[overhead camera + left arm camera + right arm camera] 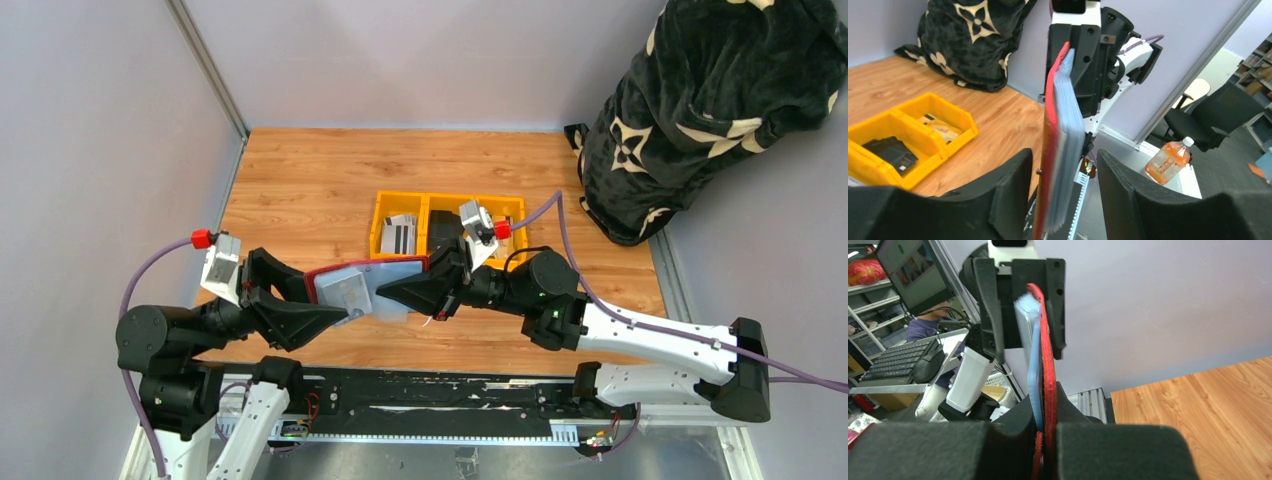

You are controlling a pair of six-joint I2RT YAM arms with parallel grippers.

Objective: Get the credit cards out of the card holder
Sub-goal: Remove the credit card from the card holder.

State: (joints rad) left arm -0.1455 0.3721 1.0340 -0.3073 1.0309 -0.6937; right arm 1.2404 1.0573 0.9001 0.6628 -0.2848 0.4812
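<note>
While it's open, card holder (385, 280) red, pale-sleeved

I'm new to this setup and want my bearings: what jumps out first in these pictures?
The dark red card holder, held in the air between the two arms, catches the eye first: the right hand is clamped on one end, the left hand stands open around the other. Behind it sits a yellow bin on the wooden table, with a dark patterned blanket bundled at the far right.
</note>
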